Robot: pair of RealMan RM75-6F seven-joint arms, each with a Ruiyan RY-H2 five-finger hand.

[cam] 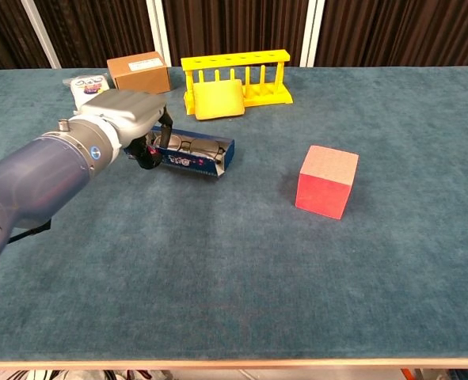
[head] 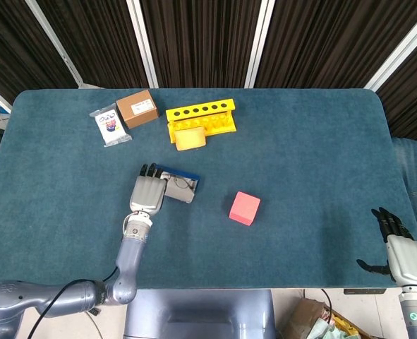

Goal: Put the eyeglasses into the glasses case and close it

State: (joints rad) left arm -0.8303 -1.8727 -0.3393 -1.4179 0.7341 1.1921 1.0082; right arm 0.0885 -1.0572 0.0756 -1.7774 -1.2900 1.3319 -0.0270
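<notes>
At mid-table, just in front of the yellow rack [head: 200, 119], the left hand [head: 146, 192] gripped the left end of the glasses case [cam: 192, 153], its lid partly raised. The eyeglasses [cam: 195, 146] lay inside, thin and probably fragile; the light, stiff lid looked the safer hold. The right hand [head: 399, 251] hung empty, fingers spread, at the table's edge.

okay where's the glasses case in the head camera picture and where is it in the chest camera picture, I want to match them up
Head view: the glasses case lies left of centre, at the fingers of the left hand.
Chest view: the glasses case sits in the upper left, just right of the left hand.
Shared landmark: the yellow rack stands just beyond the case in both views; the red cube is to its right.
</notes>
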